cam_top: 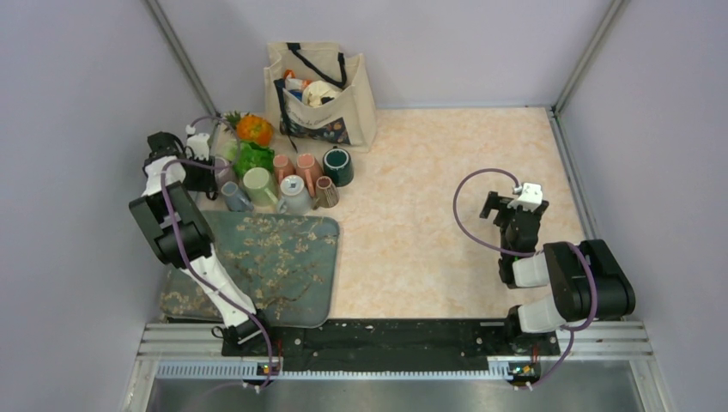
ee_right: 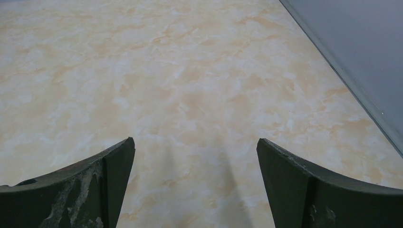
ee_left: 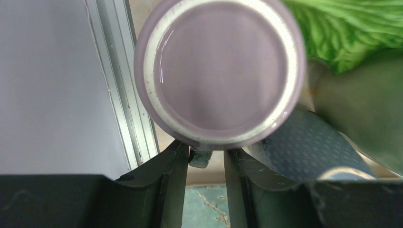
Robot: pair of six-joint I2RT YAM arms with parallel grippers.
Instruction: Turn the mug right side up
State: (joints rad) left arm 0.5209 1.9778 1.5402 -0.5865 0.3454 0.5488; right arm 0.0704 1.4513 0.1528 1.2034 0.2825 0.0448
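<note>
From above, the left arm reaches to the wall on its side, where a bunch of mugs sits by a tote bag (cam_top: 322,94). The left gripper (cam_top: 211,175) is right at the lilac mug (cam_top: 224,172), which is the one nearest the wall in the bunch. Just beside it are a blue mug (cam_top: 236,197), a pale green mug (cam_top: 259,183) and some green leafy stuff (cam_top: 253,156). A tray (cam_top: 283,257) with a flower pattern lies in front of the mugs. The right gripper (cam_top: 502,206) is far off on the other side, over the bare table (cam_top: 429,172).

From the left wrist, the lilac mug (ee_left: 218,71) fills the top of the view. Its flat round bottom faces the camera, so it is not right side up. The left gripper (ee_left: 206,152) has its two fingers close together at the mug's lower edge, with a small grey bit between them. I cannot tell if they are pinching it. The blue mug (ee_left: 304,147) touches the lilac one on the right, and the leafy stuff (ee_left: 351,33) is behind.

From the right wrist, the right gripper (ee_right: 195,142) has its fingers wide apart with nothing between them, just the table (ee_right: 190,71) below.
</note>
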